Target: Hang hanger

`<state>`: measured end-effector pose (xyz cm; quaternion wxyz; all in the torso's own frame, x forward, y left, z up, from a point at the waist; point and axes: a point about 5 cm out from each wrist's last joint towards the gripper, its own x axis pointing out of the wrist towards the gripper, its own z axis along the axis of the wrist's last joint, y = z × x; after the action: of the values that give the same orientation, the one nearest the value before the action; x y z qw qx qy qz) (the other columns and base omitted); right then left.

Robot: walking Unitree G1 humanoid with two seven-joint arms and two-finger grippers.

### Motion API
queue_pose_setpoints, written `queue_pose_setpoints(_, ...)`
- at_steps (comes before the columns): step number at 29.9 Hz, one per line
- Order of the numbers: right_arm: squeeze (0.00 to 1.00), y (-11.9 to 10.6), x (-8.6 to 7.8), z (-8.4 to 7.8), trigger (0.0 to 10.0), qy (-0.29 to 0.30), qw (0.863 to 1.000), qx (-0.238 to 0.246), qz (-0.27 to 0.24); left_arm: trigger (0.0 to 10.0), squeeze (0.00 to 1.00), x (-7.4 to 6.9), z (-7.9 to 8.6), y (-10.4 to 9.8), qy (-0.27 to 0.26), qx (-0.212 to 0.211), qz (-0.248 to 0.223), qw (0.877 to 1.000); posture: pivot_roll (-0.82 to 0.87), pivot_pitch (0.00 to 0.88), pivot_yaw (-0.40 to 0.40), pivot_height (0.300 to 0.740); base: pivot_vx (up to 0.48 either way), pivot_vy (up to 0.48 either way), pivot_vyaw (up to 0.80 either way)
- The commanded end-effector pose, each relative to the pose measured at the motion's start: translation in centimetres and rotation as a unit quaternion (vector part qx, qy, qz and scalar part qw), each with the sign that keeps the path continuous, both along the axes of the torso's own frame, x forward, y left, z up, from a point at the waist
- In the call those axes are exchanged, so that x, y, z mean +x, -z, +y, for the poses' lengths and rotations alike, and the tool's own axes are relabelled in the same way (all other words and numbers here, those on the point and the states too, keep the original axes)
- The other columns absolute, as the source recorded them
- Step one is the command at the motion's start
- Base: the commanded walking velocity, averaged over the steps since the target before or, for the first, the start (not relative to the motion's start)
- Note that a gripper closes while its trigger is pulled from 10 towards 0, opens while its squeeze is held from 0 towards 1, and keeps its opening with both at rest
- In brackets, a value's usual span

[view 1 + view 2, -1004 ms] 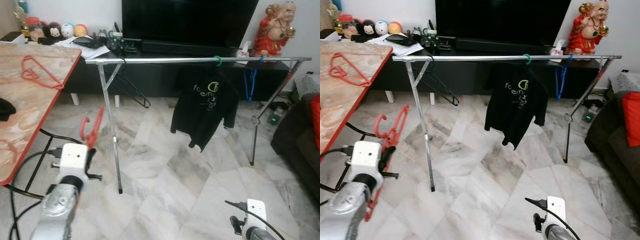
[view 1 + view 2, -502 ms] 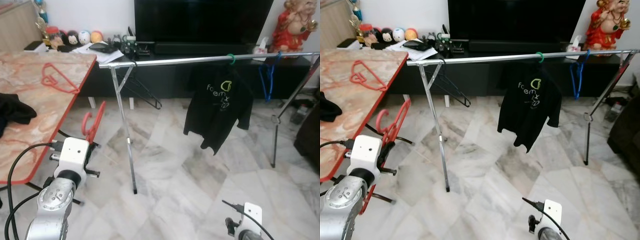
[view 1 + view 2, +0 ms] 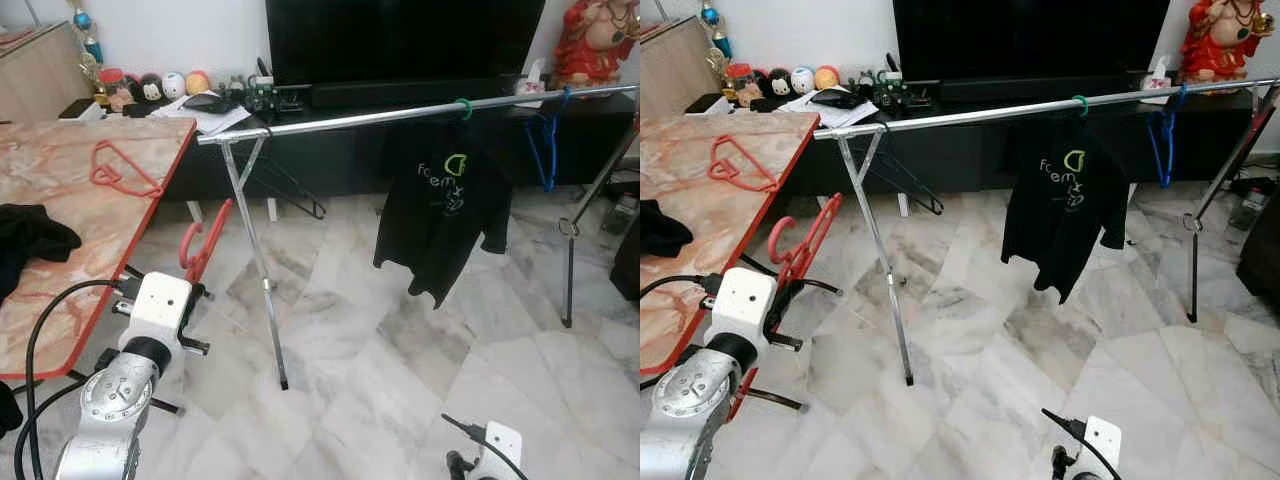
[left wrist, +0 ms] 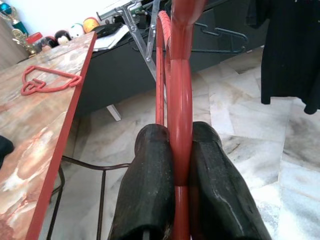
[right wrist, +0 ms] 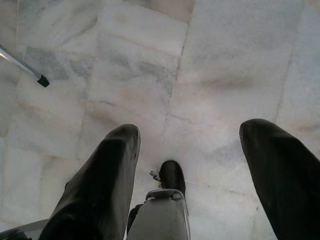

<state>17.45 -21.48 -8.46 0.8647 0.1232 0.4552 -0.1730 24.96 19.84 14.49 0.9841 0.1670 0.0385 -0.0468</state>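
Red hanger [image 3: 205,240] rises up-frame from our left gripper [image 3: 190,290] at lower left in the eye view; the steel rail [image 3: 400,108] crosses above it, upper right, nearer this arm. Wrist view: our fingers [image 4: 150,195] pinch its shaft. Right gripper [image 5: 187,175] spread wide over bare floor [image 5: 225,60]

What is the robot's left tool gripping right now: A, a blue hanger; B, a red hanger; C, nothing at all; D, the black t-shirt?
B: in the left wrist view the left tool has its two black fingers pressed against a red hanger, while the blue hanger and the black t-shirt hang on the metal rail.
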Motion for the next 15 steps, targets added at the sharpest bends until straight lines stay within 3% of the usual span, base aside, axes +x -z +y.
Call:
queue_pose_setpoints(1, 0.00, -0.1, 0.2, -0.1, 10.0, -0.008, 1.000, -0.001, -0.003, 10.0, 0.00, 0.3, -0.1, -0.7, -0.006, 0.001, -0.017, 1.000, 0.17, 0.000, 0.015, 0.740, 0.000, -0.368, 0.00)
queue_pose_setpoints(9, 0.00, -0.5, 0.6, -1.0, 10.0, 0.011, 1.000, -0.003, -0.012, 10.0, 0.00, -0.1, -0.2, -0.9, -0.017, -0.004, -0.021, 1.000, 0.17, 0.000, -0.015, 0.740, 0.000, -0.416, 0.00)
queue_pose_setpoints(15, 0.00, -0.3, 0.0, -1.4, 10.0, 0.019, 1.000, -0.004, -0.007, 10.0, 0.00, -0.6, 0.1, 0.2, -0.024, 0.002, -0.003, 1.000, 0.15, 0.000, -0.011, 0.740, 0.000, -0.454, 0.00)
